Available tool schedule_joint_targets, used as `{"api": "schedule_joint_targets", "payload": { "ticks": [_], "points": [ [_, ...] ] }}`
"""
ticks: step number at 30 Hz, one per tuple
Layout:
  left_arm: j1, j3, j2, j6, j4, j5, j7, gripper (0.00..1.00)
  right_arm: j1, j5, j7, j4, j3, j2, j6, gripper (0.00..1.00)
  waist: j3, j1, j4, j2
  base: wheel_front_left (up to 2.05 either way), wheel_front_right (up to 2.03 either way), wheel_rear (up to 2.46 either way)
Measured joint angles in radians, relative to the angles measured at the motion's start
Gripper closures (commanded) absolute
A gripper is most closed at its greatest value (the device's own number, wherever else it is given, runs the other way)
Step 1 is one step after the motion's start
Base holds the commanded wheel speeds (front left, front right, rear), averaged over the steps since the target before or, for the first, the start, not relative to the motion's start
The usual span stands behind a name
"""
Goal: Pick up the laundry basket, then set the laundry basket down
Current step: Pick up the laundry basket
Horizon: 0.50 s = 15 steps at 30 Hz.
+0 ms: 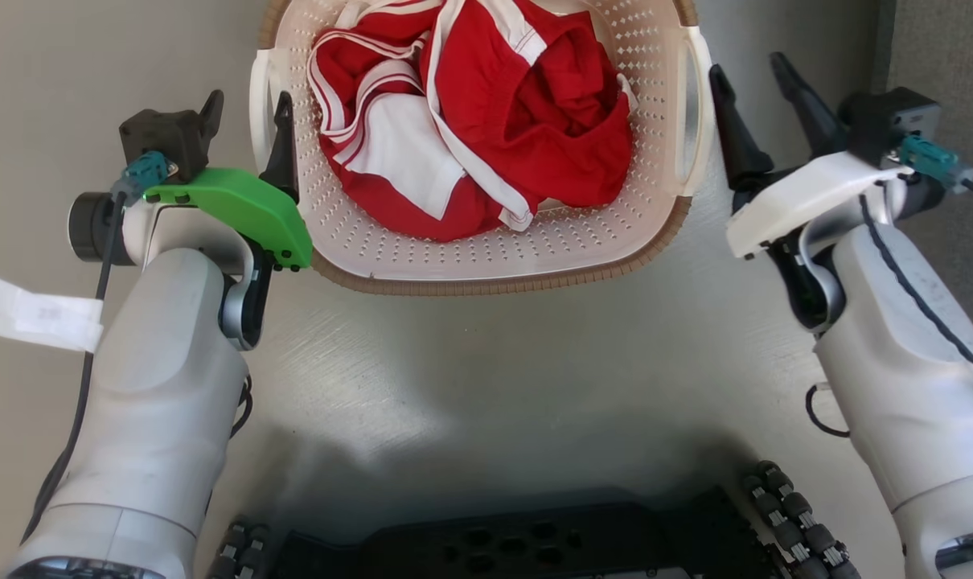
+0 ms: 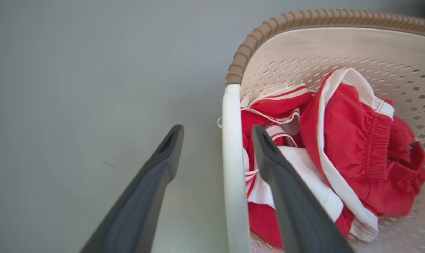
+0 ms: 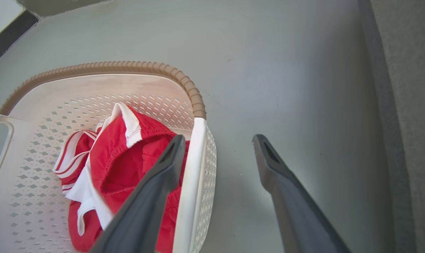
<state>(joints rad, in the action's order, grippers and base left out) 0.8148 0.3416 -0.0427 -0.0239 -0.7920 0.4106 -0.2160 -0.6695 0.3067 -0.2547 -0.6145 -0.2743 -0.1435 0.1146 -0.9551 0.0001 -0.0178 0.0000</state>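
Observation:
The laundry basket (image 1: 494, 281), cream and perforated with a brown rim, stands on the grey floor just ahead of me and holds red-and-white clothes (image 1: 519, 121). My left gripper (image 1: 248, 112) is open astride the basket's white left handle (image 2: 231, 158), one finger outside the basket and one over the clothes. My right gripper (image 1: 750, 72) is open at the right handle (image 1: 699, 104). In the right wrist view that handle (image 3: 193, 168) lies between the fingers of the right gripper (image 3: 219, 142), close against the inner one. Neither gripper touches the handles as far as I can see.
A white tag hangs from the cable of my left arm. A grey carpeted edge (image 1: 945, 48) runs along the right, close to the right arm. My dark wheeled base (image 1: 535, 547) is at the bottom, with bare floor (image 1: 486, 386) between it and the basket.

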Motion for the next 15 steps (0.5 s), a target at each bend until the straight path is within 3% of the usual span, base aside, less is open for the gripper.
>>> {"api": "schedule_joint_targets", "payload": {
  "ticks": [15],
  "points": [
    [0.081, -0.008, 0.014, -0.038, -0.157, 0.029, 0.023, 0.0, -0.063, 0.003, 0.0, -0.122, -0.058, 0.026, 0.009, 0.0, -0.022, -0.0001, -0.014, 0.0, 0.0, 0.0, 0.0]
  ]
}}
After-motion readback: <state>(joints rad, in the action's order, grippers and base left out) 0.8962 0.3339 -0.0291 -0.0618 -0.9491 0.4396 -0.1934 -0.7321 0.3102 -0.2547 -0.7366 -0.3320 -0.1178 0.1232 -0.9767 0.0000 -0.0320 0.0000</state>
